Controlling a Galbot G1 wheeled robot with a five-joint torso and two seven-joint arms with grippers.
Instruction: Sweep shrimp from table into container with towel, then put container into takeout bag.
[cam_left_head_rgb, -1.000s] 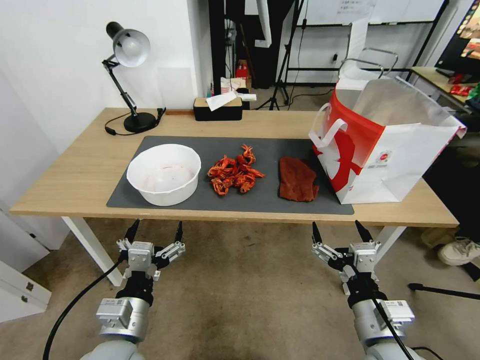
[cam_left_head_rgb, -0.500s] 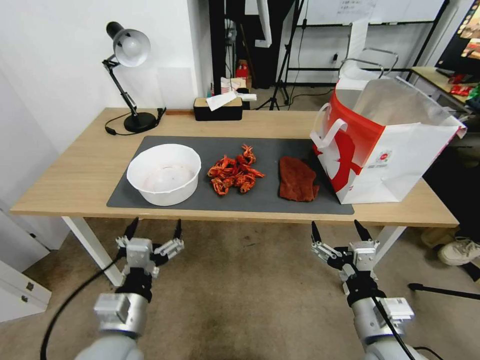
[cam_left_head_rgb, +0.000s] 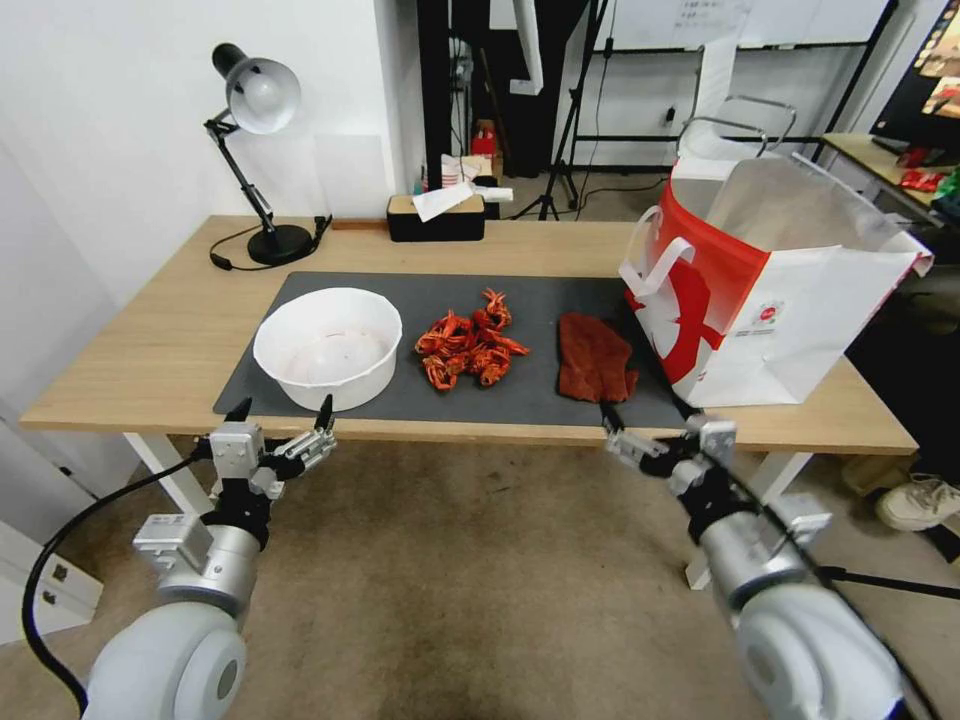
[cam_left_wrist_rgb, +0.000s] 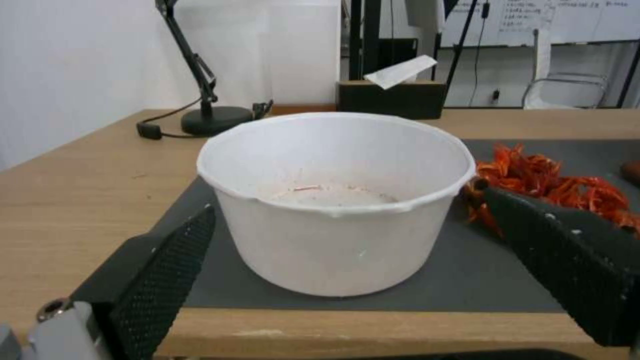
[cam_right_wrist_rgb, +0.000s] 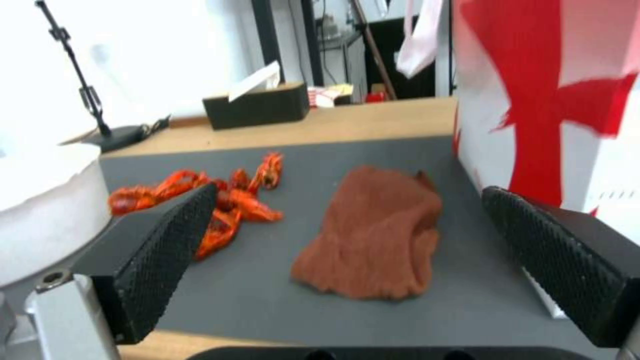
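- The left gripper (cam_left_head_rgb: 281, 411) is hovering at the table's (cam_left_head_rgb: 150, 340) near edge with its fingers spread, facing the white container (cam_left_head_rgb: 328, 346), which is standing upright on the dark grey mat (cam_left_head_rgb: 540, 300).
- The right gripper (cam_left_head_rgb: 648, 417) is hanging, fingers spread, just before the rust-red towel (cam_left_head_rgb: 594, 358).
- The towel is lying flat, its long axis running from near edge to far edge.
- The shrimp (cam_left_head_rgb: 468, 342) are lying piled between container and towel.
- The takeout bag (cam_left_head_rgb: 770, 290) is standing open, just right of the towel.

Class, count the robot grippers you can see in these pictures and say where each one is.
2. The left gripper is open at the table's front edge before the container; the right gripper is open before the towel.
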